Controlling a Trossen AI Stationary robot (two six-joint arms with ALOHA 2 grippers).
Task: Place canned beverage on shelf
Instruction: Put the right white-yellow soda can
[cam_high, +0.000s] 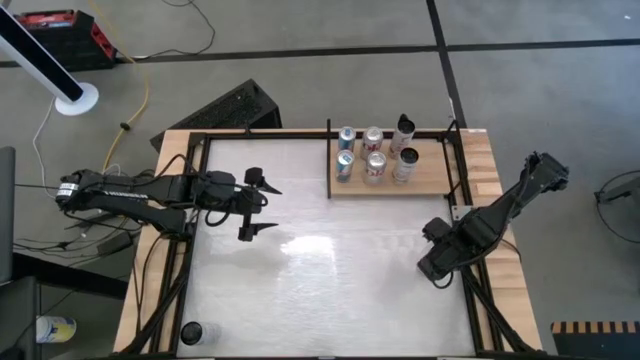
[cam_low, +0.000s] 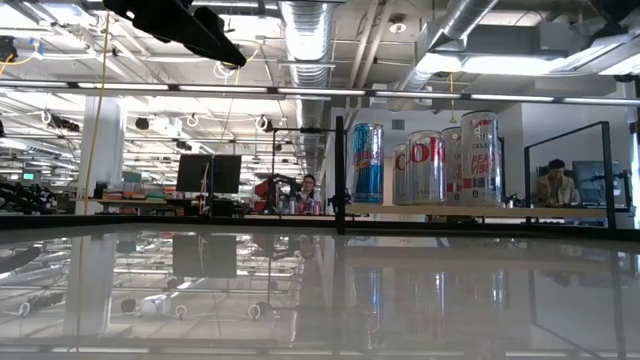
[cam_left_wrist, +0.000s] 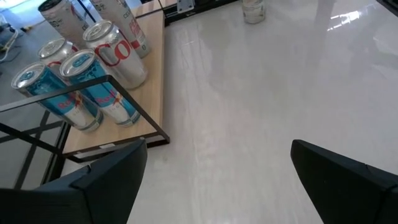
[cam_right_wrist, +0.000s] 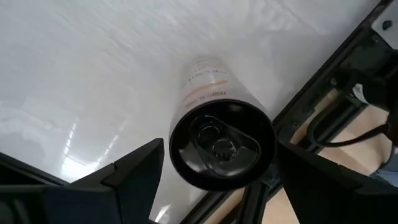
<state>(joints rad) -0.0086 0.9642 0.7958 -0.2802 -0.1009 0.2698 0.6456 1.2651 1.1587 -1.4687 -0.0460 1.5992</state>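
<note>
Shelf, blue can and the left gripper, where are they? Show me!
shelf (cam_high: 430, 183): high view, bare wood at its front edge.
blue can (cam_low: 367, 163): low view, its side.
left gripper (cam_high: 262, 207): high view, between its fingertips.

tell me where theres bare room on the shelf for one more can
The shelf is crowded along its back and middle: six cans in two rows. Bare wood remains along its front edge facing the table and at its right end beyond the last can. The left gripper hangs open over the table; the right gripper is at a dark-topped can.
</note>
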